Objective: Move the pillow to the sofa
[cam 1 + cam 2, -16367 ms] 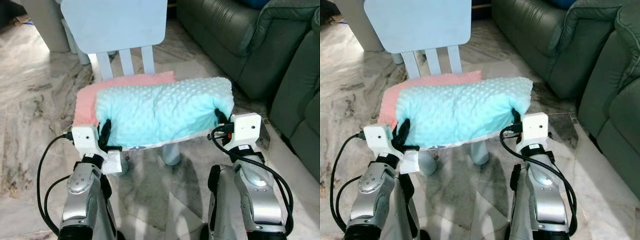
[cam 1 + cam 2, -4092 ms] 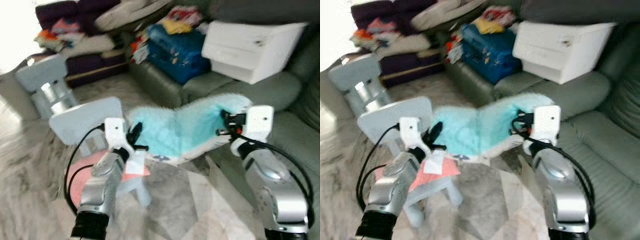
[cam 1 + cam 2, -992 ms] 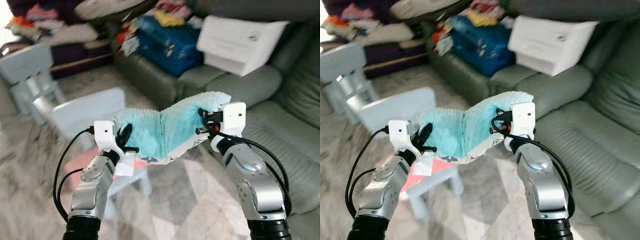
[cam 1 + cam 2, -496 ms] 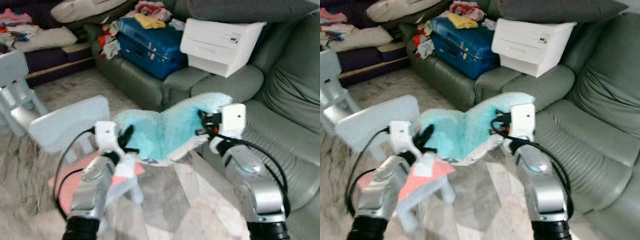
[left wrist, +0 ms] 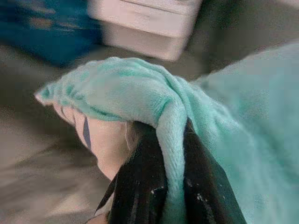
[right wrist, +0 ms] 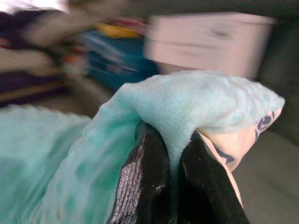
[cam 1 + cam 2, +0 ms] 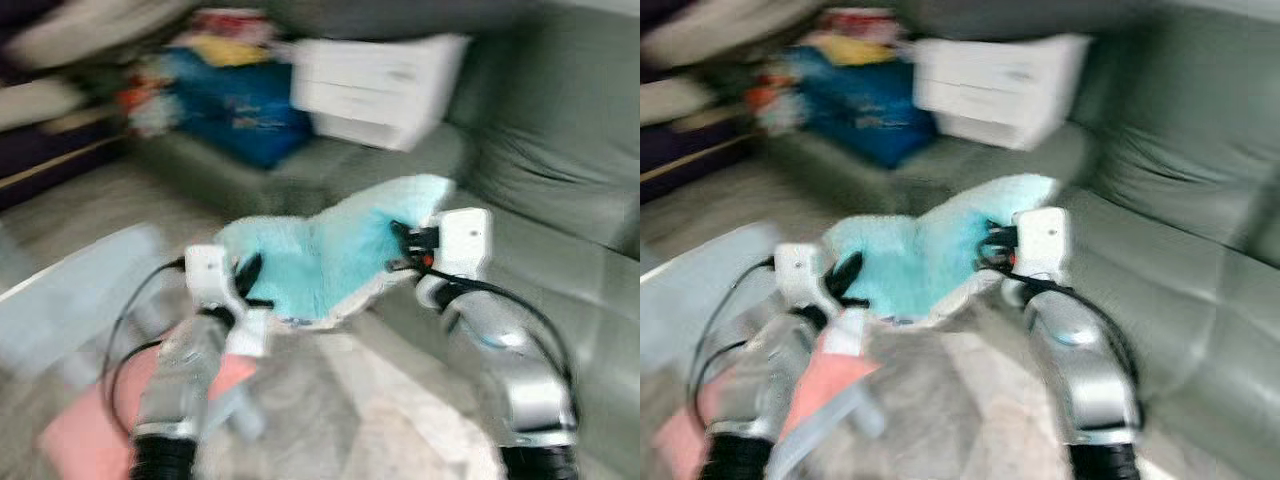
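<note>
The light turquoise fleecy pillow (image 7: 325, 255) hangs folded in the air between my two arms, sagging in the middle. My left gripper (image 7: 245, 280) is shut on its left end; in the left wrist view the black fingers (image 5: 140, 186) pinch a fold of the pillow (image 5: 140, 93). My right gripper (image 7: 400, 248) is shut on the right end, and the right wrist view has its fingers (image 6: 145, 182) clamped on the fabric (image 6: 187, 107). The grey-green sofa (image 7: 560, 200) lies ahead and to the right, its seat just beyond the pillow. Both eye views are blurred.
A white box (image 7: 375, 85) sits on the sofa arm at the back, next to a blue suitcase (image 7: 225, 115) with clothes on it. The pale blue chair (image 7: 70, 300) and pink cushion (image 7: 90, 430) are at lower left. Marble floor lies below my arms.
The camera has swung to the right and blurred: the sofa takes up more of the view, and the chair slid left. Both grippers keep their hold on the pillow.
</note>
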